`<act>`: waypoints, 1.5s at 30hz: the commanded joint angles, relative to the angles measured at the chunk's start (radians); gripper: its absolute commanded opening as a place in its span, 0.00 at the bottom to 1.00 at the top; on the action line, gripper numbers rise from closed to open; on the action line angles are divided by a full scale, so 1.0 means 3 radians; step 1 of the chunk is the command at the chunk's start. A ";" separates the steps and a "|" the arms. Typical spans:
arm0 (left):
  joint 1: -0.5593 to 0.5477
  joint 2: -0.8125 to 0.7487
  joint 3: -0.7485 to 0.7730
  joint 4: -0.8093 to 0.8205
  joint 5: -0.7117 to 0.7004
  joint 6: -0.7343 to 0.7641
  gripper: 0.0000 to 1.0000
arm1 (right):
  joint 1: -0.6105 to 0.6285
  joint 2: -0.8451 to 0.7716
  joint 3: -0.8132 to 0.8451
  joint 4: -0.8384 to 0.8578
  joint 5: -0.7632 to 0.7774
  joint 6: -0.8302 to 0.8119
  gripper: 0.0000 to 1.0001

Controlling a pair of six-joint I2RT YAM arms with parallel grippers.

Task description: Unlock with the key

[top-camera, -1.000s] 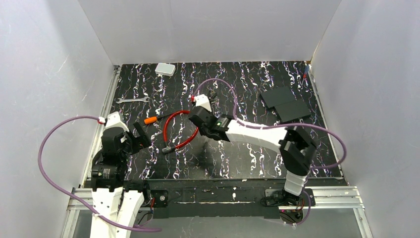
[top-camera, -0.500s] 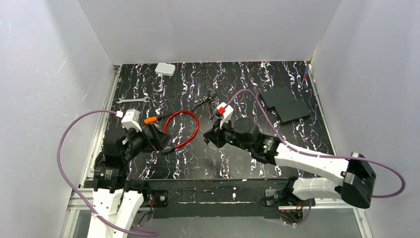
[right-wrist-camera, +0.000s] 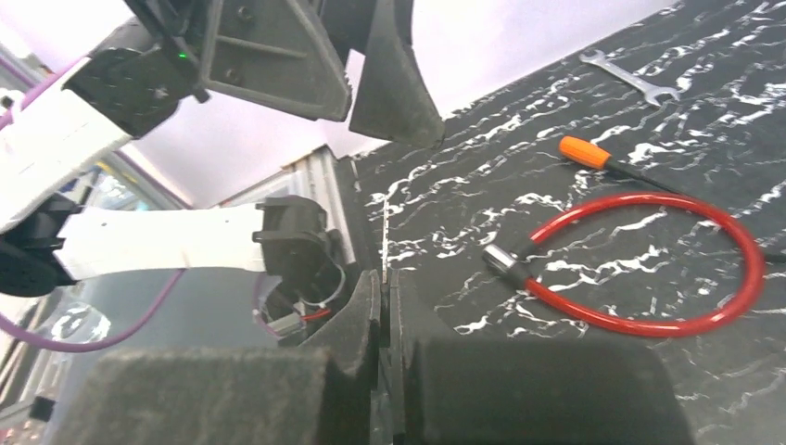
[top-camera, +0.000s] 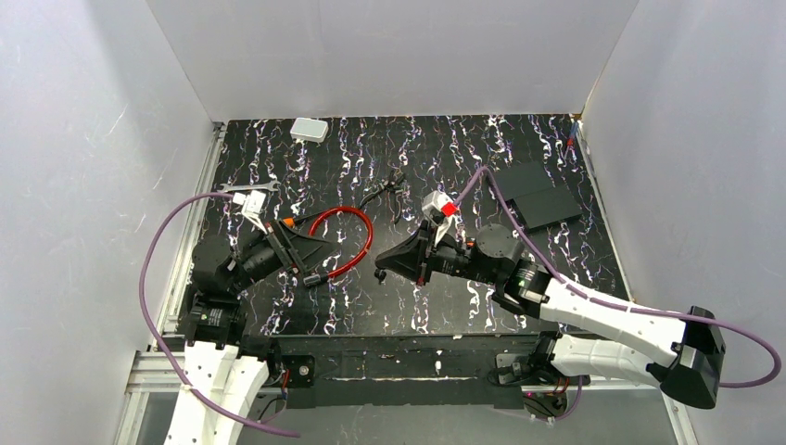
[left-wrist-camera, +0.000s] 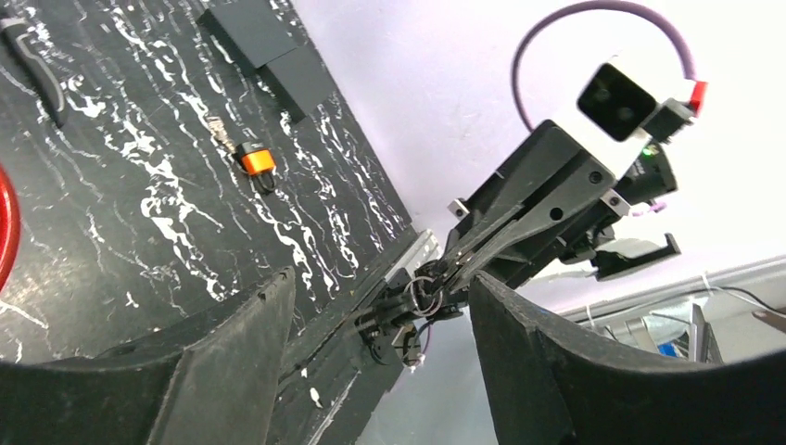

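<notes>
My right gripper (top-camera: 380, 274) is shut on the key (right-wrist-camera: 384, 236). Its thin metal blade sticks up from between the pads in the right wrist view. In the left wrist view the key's dark head and wire ring (left-wrist-camera: 426, 295) hang at the right gripper's tips. The red cable loop (top-camera: 348, 236) lies on the mat with its metal lock end (right-wrist-camera: 500, 260) towards the left arm. My left gripper (top-camera: 315, 252) hovers at that lock end, open, pointing at the right gripper, with nothing between its fingers (left-wrist-camera: 250, 343).
An orange-handled screwdriver (right-wrist-camera: 586, 151) and a wrench (top-camera: 264, 190) lie left of the loop. Black pliers (top-camera: 385, 192) lie behind it. A white box (top-camera: 309, 129) sits at the back, flat black plates (top-camera: 538, 195) at the right, and a black-and-orange piece (left-wrist-camera: 255, 162) lies on the mat.
The right arm has drawn back from the loop and swung low, its gripper now pointing left. The left arm has reached out to the cable's lock end, and its jaws have narrowed somewhat.
</notes>
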 commanded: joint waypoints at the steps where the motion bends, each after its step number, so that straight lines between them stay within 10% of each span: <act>1: -0.0044 -0.0019 0.0038 0.0485 0.0265 -0.0244 0.65 | -0.0016 0.0003 -0.0008 0.0466 -0.0258 0.0336 0.01; 32: -0.0816 0.0119 -0.0068 0.0776 -0.0086 -0.0040 0.36 | -0.0016 0.0452 0.0079 0.1114 -0.0512 0.1052 0.01; 37: -0.0826 0.0124 -0.0100 0.0792 -0.0117 -0.0051 0.10 | -0.0016 0.0475 0.0062 0.1216 -0.0512 0.1137 0.01; 45: -0.0834 0.0068 -0.0163 0.0806 -0.0213 -0.0072 0.23 | -0.0016 0.0510 0.0082 0.1283 -0.0501 0.1232 0.01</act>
